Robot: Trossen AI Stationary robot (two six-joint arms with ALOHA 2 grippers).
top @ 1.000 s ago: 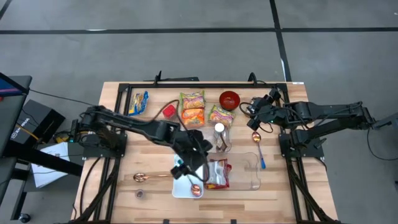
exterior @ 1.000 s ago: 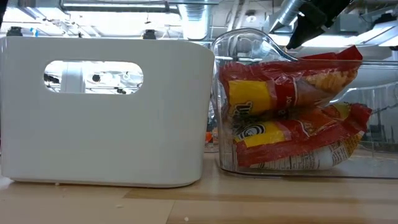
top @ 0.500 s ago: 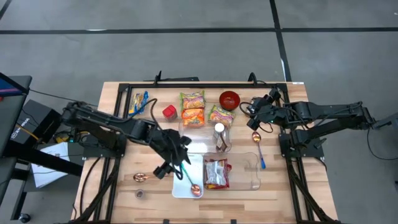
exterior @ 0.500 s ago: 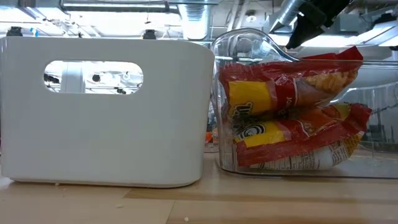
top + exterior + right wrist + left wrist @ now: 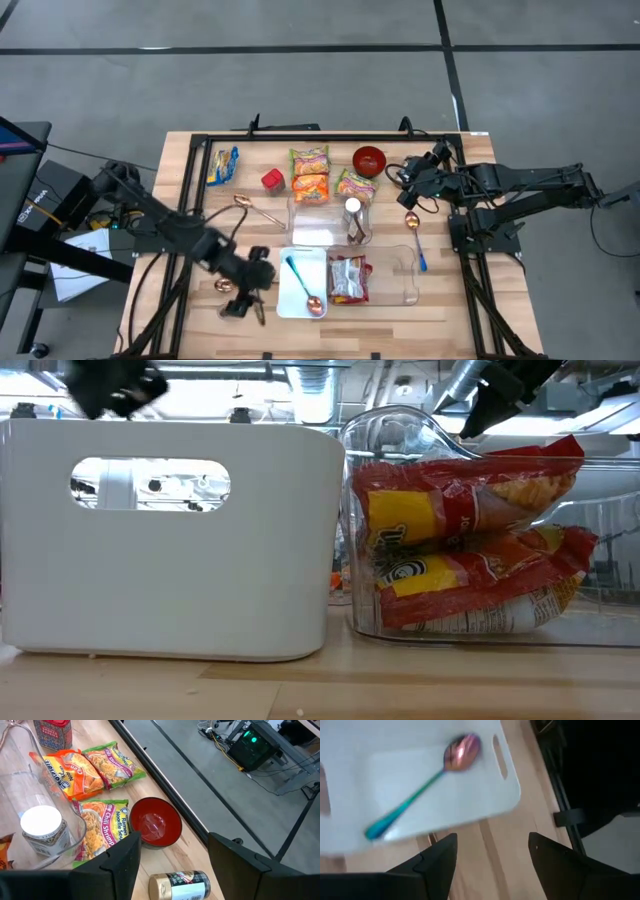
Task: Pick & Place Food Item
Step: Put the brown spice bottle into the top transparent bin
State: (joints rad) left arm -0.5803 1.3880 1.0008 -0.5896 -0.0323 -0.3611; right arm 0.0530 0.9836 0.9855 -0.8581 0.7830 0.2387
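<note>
Red snack bags (image 5: pixel 349 277) lie in a clear bin (image 5: pixel 400 285) and also show in the low view (image 5: pixel 465 550). Three noodle packets (image 5: pixel 311 187) lie flat on the table at the back, and in the right wrist view (image 5: pixel 102 832). My left gripper (image 5: pixel 248 300) is open and empty by the near-left corner of the white bin (image 5: pixel 296 300), above the table (image 5: pixel 491 840). A teal-handled spoon (image 5: pixel 420 795) lies in that bin. My right gripper (image 5: pixel 405 178) is open and empty at the back right, near a red bowl (image 5: pixel 152 827).
A second clear bin (image 5: pixel 305 215) holds a white-lidded jar (image 5: pixel 352 207). A red can (image 5: pixel 271 179), a blue-yellow packet (image 5: pixel 222 165), loose spoons (image 5: pixel 245 204) (image 5: pixel 225 285) (image 5: pixel 413 225) and a lying gold-lidded jar (image 5: pixel 182 885) are about. Bare wood lies at the table's left.
My left gripper has drawn back from over the two front bins toward the table's left and near edges, empty. The teal-handled spoon stays in the white bin and the snack bags in the clear bin.
</note>
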